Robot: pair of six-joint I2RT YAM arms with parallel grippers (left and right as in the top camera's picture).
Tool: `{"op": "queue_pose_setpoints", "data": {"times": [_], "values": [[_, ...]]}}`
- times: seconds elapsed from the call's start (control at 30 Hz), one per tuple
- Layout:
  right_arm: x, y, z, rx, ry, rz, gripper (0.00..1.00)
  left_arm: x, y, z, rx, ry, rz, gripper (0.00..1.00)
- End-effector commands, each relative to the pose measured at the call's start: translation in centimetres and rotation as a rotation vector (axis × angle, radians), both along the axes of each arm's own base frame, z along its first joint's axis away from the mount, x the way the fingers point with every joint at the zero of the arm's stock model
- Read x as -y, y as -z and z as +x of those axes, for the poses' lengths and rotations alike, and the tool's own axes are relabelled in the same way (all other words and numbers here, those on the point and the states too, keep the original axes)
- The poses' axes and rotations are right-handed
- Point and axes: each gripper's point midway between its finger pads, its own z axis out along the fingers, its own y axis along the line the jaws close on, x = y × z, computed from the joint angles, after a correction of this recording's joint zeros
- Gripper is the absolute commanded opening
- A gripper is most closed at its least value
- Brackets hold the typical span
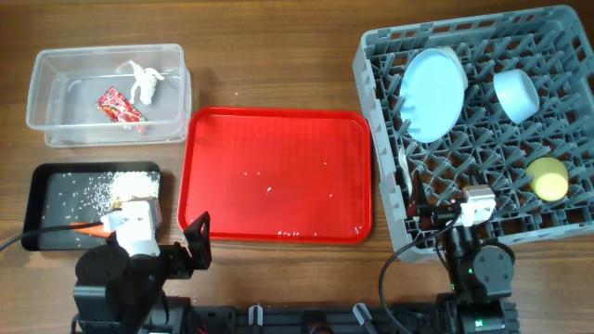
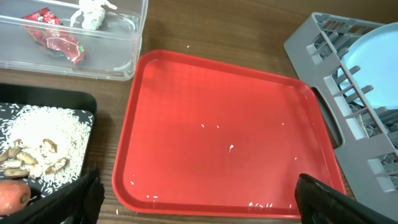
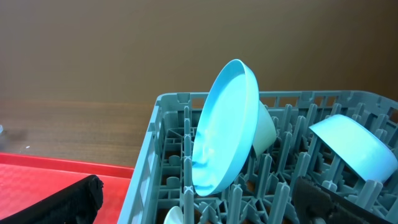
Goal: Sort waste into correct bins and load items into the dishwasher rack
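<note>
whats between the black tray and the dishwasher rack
The red serving tray fills that stretch, lying flat on the wood between the black tray and the dishwasher rack. The overhead view shows it best.

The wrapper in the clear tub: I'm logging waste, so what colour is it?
The wrapper is red; the left wrist view shows it best.

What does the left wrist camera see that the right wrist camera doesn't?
Only the left wrist view shows the clear tub holding the red wrapper and the white paper scrap, and the black tray with rice in it. Only the right wrist view shows the small blue bowl sitting in the grey rack, to the right of the blue plate. Both views show the red tray, the grey rack and the blue plate standing on its edge.
</note>
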Motion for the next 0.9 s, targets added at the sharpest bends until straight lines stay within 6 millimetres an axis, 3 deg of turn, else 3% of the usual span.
{"op": "queue_pose_setpoints", "data": {"times": [0.0, 0.23, 0.3, 0.6, 0.7, 0.87], "values": [[0.2, -0.3, 0.0, 0.015, 0.007, -0.013, 1.0, -0.1, 0.0, 0.0, 0.005, -0.003, 0.005, 1.0], [0.2, -0.3, 0.0, 0.015, 0.007, -0.013, 1.0, -0.1, 0.1, 0.0, 0.002, -0.003, 0.005, 1.0], [0.2, -0.3, 0.0, 0.015, 0.007, -0.013, 1.0, -0.6, 0.9, -0.7, -0.032, -0.024, 0.022, 1.0], [0.2, -0.3, 0.0, 0.015, 0.007, -0.013, 1.0, -0.6, 1.0, -1.7, -0.023, -0.025, 0.022, 1.0], [0.2, -0.3, 0.0, 0.015, 0.007, -0.013, 1.0, -1.5, 0.4, 0.1, 0.082, -0.063, 0.065, 1.0], [0.2, -0.3, 0.0, 0.015, 0.007, -0.013, 1.0, -1.0, -0.4, 4.2, 0.367, -0.039, 0.064, 1.0]]}}
